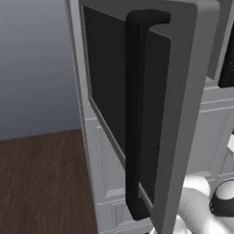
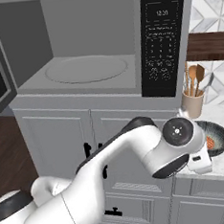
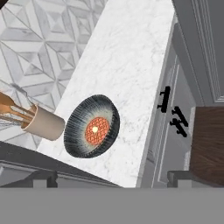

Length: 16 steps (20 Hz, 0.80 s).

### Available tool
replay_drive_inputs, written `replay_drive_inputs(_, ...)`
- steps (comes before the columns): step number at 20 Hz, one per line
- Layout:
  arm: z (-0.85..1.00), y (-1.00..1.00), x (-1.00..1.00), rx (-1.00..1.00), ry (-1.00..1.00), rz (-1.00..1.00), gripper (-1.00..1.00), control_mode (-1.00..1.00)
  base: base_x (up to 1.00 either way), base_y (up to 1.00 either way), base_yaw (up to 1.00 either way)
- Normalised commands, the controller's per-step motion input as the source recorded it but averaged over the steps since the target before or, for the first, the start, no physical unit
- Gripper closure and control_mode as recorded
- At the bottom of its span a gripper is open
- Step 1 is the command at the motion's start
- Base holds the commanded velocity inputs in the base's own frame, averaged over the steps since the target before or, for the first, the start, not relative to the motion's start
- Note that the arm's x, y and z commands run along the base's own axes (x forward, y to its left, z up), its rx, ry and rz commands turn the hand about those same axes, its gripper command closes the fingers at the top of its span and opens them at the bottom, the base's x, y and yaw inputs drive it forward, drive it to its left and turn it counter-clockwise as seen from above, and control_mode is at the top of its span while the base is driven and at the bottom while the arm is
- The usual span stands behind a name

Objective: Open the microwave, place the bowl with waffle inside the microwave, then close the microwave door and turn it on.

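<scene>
The microwave (image 2: pixel 91 19) stands open, its grey cavity and round turntable (image 2: pixel 86 69) bare. Its control panel (image 2: pixel 163 42) is on the right side. The microwave door (image 1: pixel 186 111) is swung far out to the left, its long black handle (image 1: pixel 135 113) facing the left base camera. The bowl (image 2: pixel 217 138) sits on the marble counter to the right of the microwave, partly behind my hand. In the hand view the bowl (image 3: pixel 92 127) is dark and ribbed, with an orange waffle (image 3: pixel 96 130) in it. My gripper (image 3: pixel 111 179) hovers above the counter, open and holding nothing.
A beige holder of wooden utensils (image 2: pixel 194 102) stands just behind the bowl, shown in the hand view as the holder (image 3: pixel 43 124). The marble counter (image 3: pixel 131 65) ends at grey cabinet fronts with short black handles (image 3: pixel 164 99). The open door juts into the room over the wood floor (image 1: pixel 40 185).
</scene>
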Motion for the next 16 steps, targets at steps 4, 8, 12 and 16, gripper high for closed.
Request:
replay_drive_inputs(4,-0.26,-0.45,0.26,0.13,0.00,0.00,-1.00,-1.00,0.00,0.00,0.00)
replay_drive_inputs(8,-0.35,-0.20,0.19,0.07,0.03,0.00,-1.00,-1.00,0.00,0.00,0.00)
replay_drive_inputs(12,-0.23,-0.13,0.16,0.07,0.02,0.00,-1.00,-1.00,0.00,0.00,0.00)
replay_drive_inputs(16,-0.18,-0.05,0.17,0.04,0.00,0.00,-1.00,-1.00,0.00,0.00,0.00)
